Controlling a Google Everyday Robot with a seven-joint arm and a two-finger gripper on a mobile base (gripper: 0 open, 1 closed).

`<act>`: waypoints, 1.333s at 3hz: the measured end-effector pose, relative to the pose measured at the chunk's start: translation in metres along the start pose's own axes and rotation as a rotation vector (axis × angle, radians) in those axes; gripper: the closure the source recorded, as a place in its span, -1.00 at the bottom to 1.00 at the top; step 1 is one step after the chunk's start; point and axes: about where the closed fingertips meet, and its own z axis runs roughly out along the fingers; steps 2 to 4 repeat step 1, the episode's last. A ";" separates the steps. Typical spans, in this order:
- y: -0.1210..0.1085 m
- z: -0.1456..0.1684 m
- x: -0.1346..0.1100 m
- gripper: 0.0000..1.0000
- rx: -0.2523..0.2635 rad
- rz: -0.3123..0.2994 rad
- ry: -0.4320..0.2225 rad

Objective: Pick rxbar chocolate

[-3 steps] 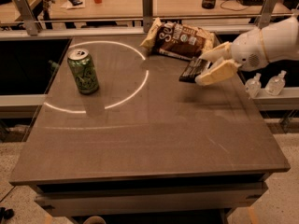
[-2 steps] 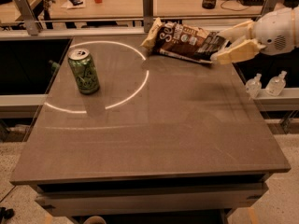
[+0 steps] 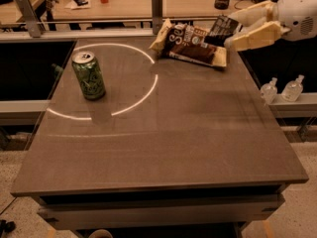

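Observation:
The rxbar chocolate [image 3: 221, 29], a small flat dark bar with white text, hangs in my gripper [image 3: 238, 28] at the upper right, lifted above the table's far right corner. The cream fingers [image 3: 257, 35] are shut on the bar's right end. Just below and left of the bar lies the larger crinkled brown-and-yellow snack bag [image 3: 188, 44] on the table.
A green can [image 3: 88, 75] stands upright at the left, inside a bright ring of light on the brown table [image 3: 163, 133]. Two small clear bottles [image 3: 281, 89] stand on a ledge to the right of the table. A desk with clutter runs behind.
My gripper has risen from the table surface right of the bag up and to the right, carrying the bar off the table.

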 end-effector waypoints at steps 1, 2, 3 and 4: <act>0.004 0.001 0.000 0.66 -0.018 -0.001 0.001; 0.004 0.001 0.000 0.66 -0.018 -0.001 0.001; 0.004 0.001 0.000 0.66 -0.018 -0.001 0.001; 0.004 0.001 0.000 0.66 -0.018 -0.001 0.001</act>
